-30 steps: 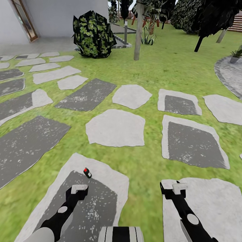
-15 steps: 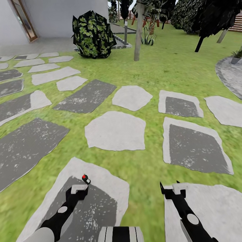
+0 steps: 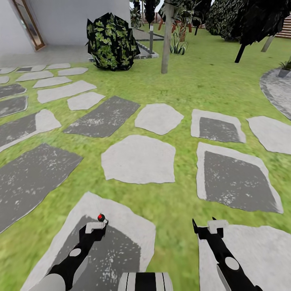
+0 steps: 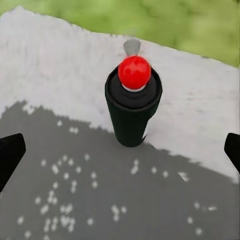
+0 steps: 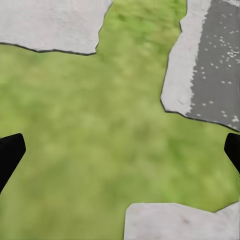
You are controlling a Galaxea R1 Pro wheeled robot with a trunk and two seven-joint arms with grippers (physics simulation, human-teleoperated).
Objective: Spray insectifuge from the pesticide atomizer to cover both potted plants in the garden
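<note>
The pesticide atomizer (image 3: 101, 218) stands upright on a grey stepping stone (image 3: 121, 210), just ahead of my left gripper (image 3: 96, 226). In the left wrist view it is a dark slim bottle (image 4: 132, 110) with a red ball on top and a pale grey nozzle behind it. My left gripper (image 4: 120, 154) is open, its dark fingertips (image 4: 10, 155) wide apart and clear of the bottle. My right gripper (image 3: 210, 225) hangs open over grass (image 5: 100, 140), holding nothing. One small potted plant (image 3: 284, 68) in a grey pot sits far off on the round patio (image 3: 277, 87).
Stepping stones (image 3: 139, 159) lie scattered across the lawn ahead. A thin tree trunk (image 3: 166, 40), a leafy bush (image 3: 111, 40) and a bollard lamp (image 3: 151, 38) stand further back. A pale building wall (image 3: 72, 18) is at the back left, with dark trees (image 3: 250, 18) at the back right.
The whole view has crept forward a little. The atomizer now sits closer to my left gripper than a second ago. Both grippers stay open.
</note>
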